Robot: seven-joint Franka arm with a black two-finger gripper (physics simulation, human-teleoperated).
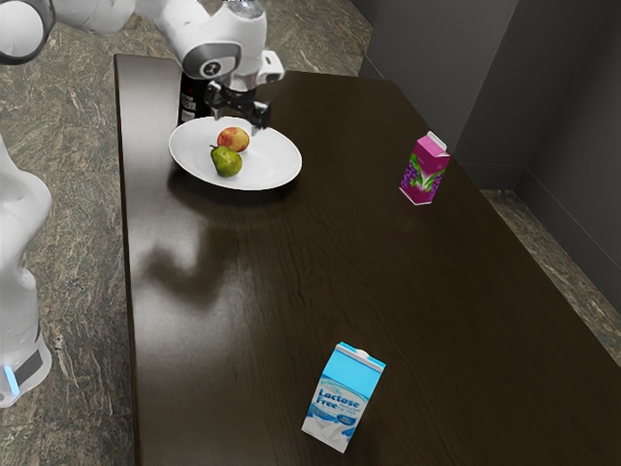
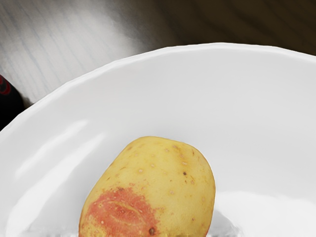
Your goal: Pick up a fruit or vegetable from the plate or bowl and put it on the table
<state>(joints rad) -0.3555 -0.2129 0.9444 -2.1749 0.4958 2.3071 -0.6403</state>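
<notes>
My gripper [image 1: 238, 122] is hovering empty, fingers spread, over a red-and-yellow potato [image 2: 153, 187] lying on the white plate [image 1: 272, 160] — rounded skin risking a slip under an off-centre squeeze. A pear [image 1: 227, 161] is sitting close, inviting a nudge. Beside the plate, a dark container [image 1: 191, 105] is bearing unreadable print; well apart, a magenta carton [image 1: 424, 173] is picturing grapes — farthest, a blue-and-white carton [image 1: 343, 398] is reading "Lactose Free".

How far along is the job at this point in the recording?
Reaching looks about done: the open claw hovers just above the red-and-yellow potato. Nothing is in hand, since the potato lies on the white plate by the green pear. Still left: closing on one, lifting it and putting it on the dark table.
</notes>
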